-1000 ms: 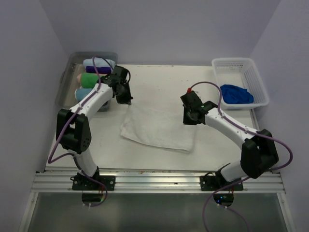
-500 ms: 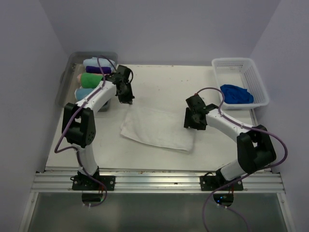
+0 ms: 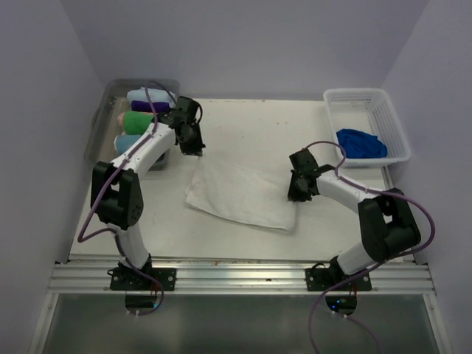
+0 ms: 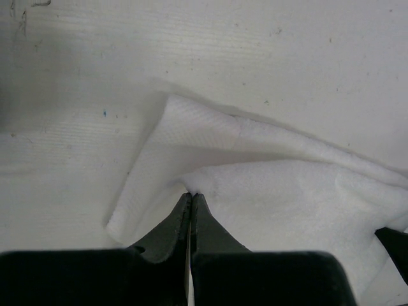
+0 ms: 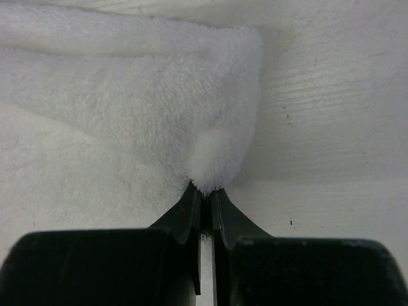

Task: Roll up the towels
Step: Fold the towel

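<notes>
Left wrist view: my left gripper [image 4: 191, 195] is pinched closed on a fold of the white terry-cloth towel [image 4: 274, 191], which lies spread on the middle of the pale table [image 3: 243, 125]. The right gripper [image 5: 205, 190] likewise nips a corner at the towel's right edge. In my judgement both corners must lift level and travel together, or the roll starts skewed.

The right gripper [image 3: 296, 195] now sits lower and closer to the counter's near edge than a second ago, down at the white towel's [image 3: 243, 193] far right corner, jaws pinched on it.
</notes>
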Action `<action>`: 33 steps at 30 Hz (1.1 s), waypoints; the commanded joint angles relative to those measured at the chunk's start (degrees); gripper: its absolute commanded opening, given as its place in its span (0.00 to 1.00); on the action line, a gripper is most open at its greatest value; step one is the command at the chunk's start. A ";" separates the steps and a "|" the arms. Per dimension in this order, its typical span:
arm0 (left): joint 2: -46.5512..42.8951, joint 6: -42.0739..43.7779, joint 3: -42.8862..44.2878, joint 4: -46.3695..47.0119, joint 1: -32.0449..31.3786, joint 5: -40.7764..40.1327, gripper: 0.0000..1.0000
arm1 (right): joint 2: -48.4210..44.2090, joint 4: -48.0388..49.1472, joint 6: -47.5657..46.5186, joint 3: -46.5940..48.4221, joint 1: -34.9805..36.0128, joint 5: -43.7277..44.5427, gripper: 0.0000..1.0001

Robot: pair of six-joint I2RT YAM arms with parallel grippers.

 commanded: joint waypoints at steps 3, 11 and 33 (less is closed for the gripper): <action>-2.45 0.91 6.59 -1.08 -0.62 -1.06 0.00 | -1.79 -1.21 -1.67 0.73 -0.24 3.45 0.00; 7.74 1.00 11.59 -1.69 -0.27 -3.17 0.00 | 0.24 -0.68 -1.05 0.91 -0.16 3.71 0.10; -1.21 0.12 4.14 1.28 -9.22 -6.97 0.45 | -7.96 -7.01 -2.19 7.31 0.99 7.68 0.24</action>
